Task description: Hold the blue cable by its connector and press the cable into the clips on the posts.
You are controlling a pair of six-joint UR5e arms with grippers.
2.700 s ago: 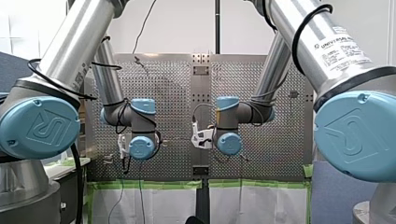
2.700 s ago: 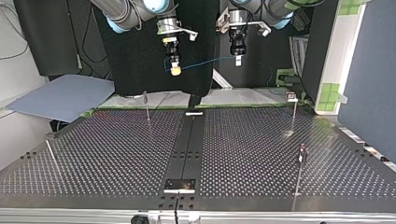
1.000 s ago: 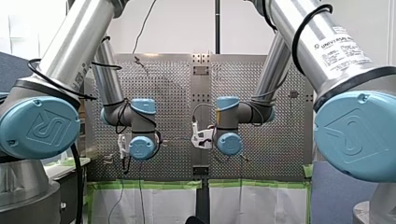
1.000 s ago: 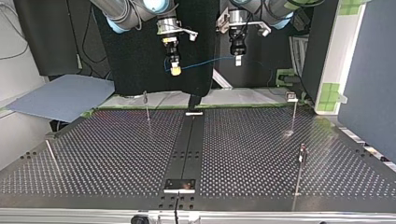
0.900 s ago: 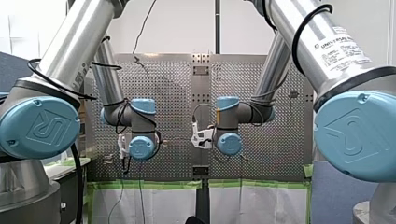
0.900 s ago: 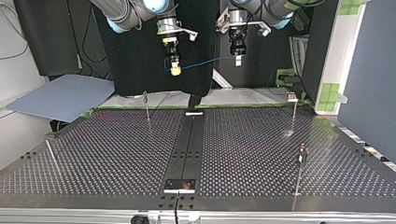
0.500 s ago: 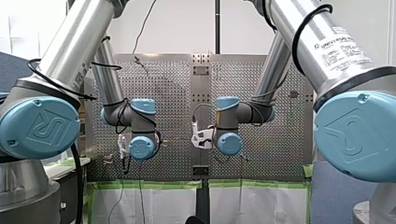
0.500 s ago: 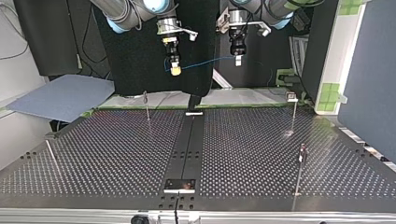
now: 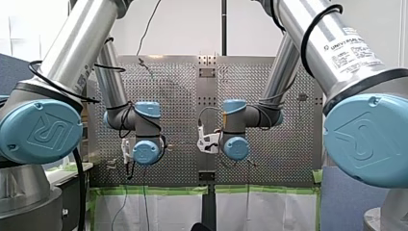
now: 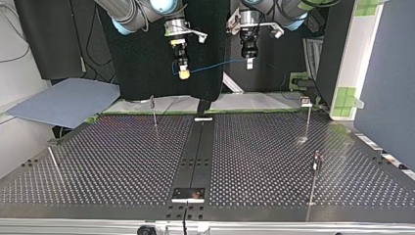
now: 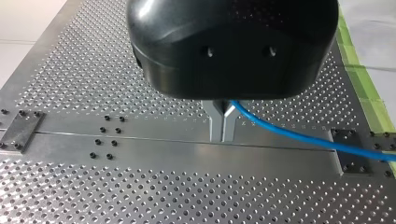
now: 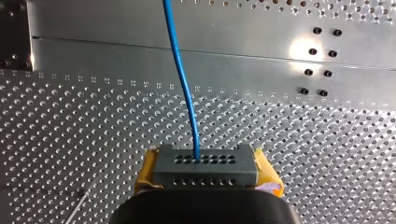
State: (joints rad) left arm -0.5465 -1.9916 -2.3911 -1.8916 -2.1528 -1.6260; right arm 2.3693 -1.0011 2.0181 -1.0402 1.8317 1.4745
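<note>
Both arms hover high over the perforated table (image 10: 122, 161). In the top view my right gripper (image 10: 183, 73), yellow-padded, is at the left and my left gripper (image 10: 249, 62) at the right. The blue cable (image 10: 215, 65) stretches between them. In the right wrist view the yellow pads (image 12: 147, 171) are shut on the dark grey connector (image 12: 204, 165), and the cable (image 12: 180, 60) runs straight ahead from it. In the left wrist view my left gripper (image 11: 222, 135) has its metal fingers pinched on the cable (image 11: 299, 136), which trails off to one side.
Thin posts with clips stand on the table: one at the far left (image 10: 153, 110), one at the far right (image 10: 308, 115), a third nearer at the right (image 10: 315, 169). A fourth post stands near the left edge. A dark centre strip (image 10: 195, 156) divides the table.
</note>
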